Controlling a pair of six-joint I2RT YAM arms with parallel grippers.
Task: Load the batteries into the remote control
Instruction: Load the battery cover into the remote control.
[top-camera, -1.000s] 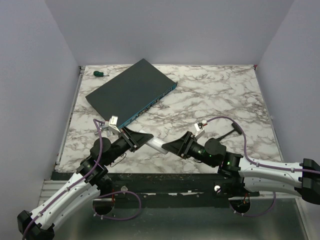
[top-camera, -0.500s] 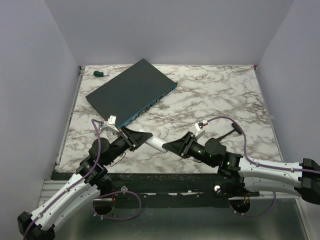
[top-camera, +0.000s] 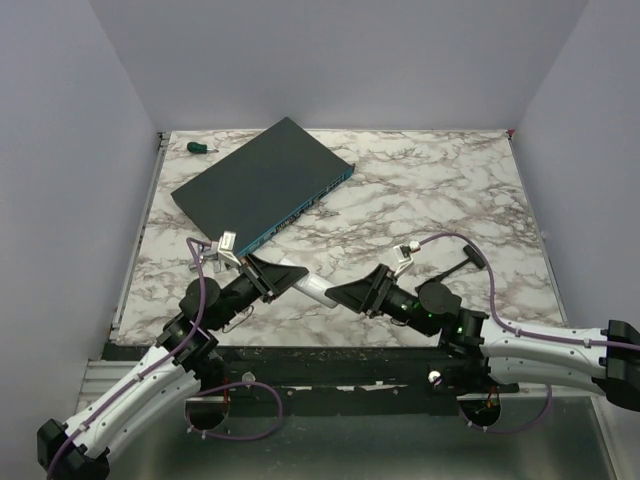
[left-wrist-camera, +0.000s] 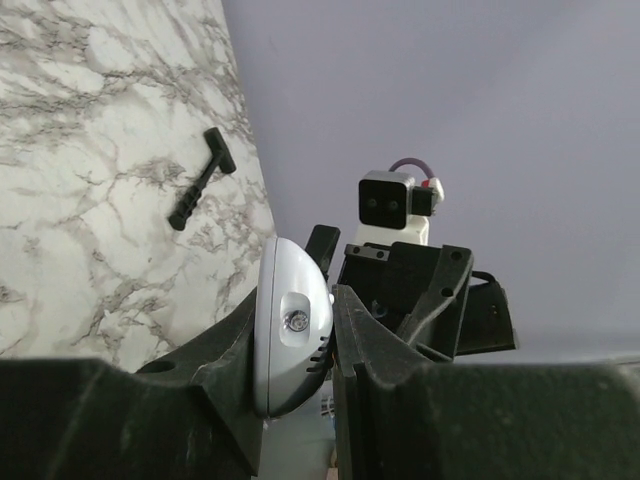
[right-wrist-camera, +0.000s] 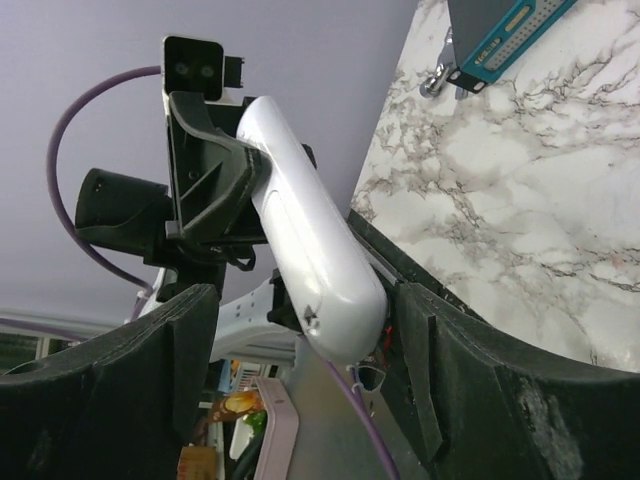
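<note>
The remote control (top-camera: 306, 286) is being held up off the worktop (top-camera: 430, 190), near its front edge, between the two arms. One end is being clamped by the left claw (top-camera: 268, 276), whose fingers are being pressed shut against the narrow sides. The free, rounded end is being straddled by the right claw (top-camera: 348, 293), which is standing wide open with a gap on either side of the white shell; nothing is being gripped by it.

The step in hand is being read as a second grip on the handset, so that its battery cover can be worked. As the right fingers are being closed, the shell should be squared between them, so that it is not being twisted out of the left clamp. No batteries are being shown in any view.

The smooth, grey-veined marble surface is being shared by a large dark network box (top-camera: 262, 187), a green-handled screwdriver (top-camera: 199, 148) at the far left corner, and a small black T-shaped tool (top-camera: 456, 269) near the right arm. The space is being enclosed by plain pale lavender walls (top-camera: 340, 60).
</note>
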